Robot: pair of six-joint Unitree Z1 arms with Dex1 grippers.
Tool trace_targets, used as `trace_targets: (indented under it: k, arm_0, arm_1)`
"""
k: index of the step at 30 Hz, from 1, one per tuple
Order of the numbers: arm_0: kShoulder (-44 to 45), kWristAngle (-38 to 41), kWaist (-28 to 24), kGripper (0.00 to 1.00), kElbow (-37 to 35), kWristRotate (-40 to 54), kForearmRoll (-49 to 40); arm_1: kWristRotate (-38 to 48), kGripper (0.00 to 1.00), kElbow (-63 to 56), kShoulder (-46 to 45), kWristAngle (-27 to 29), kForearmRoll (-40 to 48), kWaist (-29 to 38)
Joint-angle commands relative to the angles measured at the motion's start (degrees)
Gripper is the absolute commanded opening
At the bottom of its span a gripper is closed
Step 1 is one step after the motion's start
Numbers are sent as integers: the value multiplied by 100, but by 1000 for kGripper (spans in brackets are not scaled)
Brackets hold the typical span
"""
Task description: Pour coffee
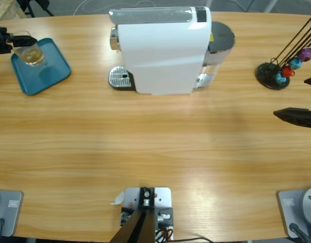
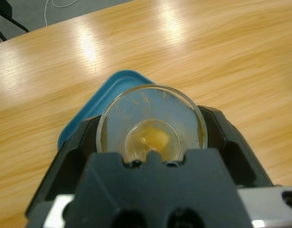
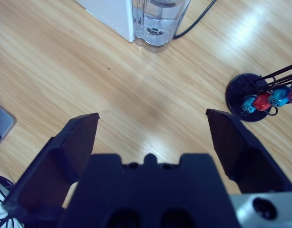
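Left pincer (image 2: 153, 142): pinching the clear glass (image 1: 30, 49) over the blue tray (image 1: 51, 76)
Coffee (image 2: 153, 137): shallow amber pool in the glass bottom
Right pincer (image 3: 153, 137): spread wide above bare worktop (image 1: 155, 147), near the capsule stand (image 3: 250, 97)

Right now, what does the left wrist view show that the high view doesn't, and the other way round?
Only the left wrist view looks straight down into the glass, showing the shallow amber coffee at its bottom and the left claw closed around it. Only the high view shows the white coffee machine, its drip grate, the capsule stand and the right claw at the table's right edge. Both show the glass held over the blue tray on the wooden table.
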State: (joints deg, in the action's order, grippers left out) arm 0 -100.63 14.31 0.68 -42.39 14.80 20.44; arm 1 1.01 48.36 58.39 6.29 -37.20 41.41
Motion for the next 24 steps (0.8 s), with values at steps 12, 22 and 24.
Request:
trace_targets:
  k: [12, 22, 24]
  arm_0:
    - [-768, -253, 52, 506, 637, -560, 1092]
    - [418, -202, 56, 996, 1253, -750, 2175]
    - [793, -211, 63, 996, 1337, -773, 2147]
  arm_1:
    - [5, 996, -185, -105, 232, 4, 69]
    - [54, 1000, -309, -472, 385, 78, 69]
    - [89, 1000, -385, -694, 433, 127, 78]
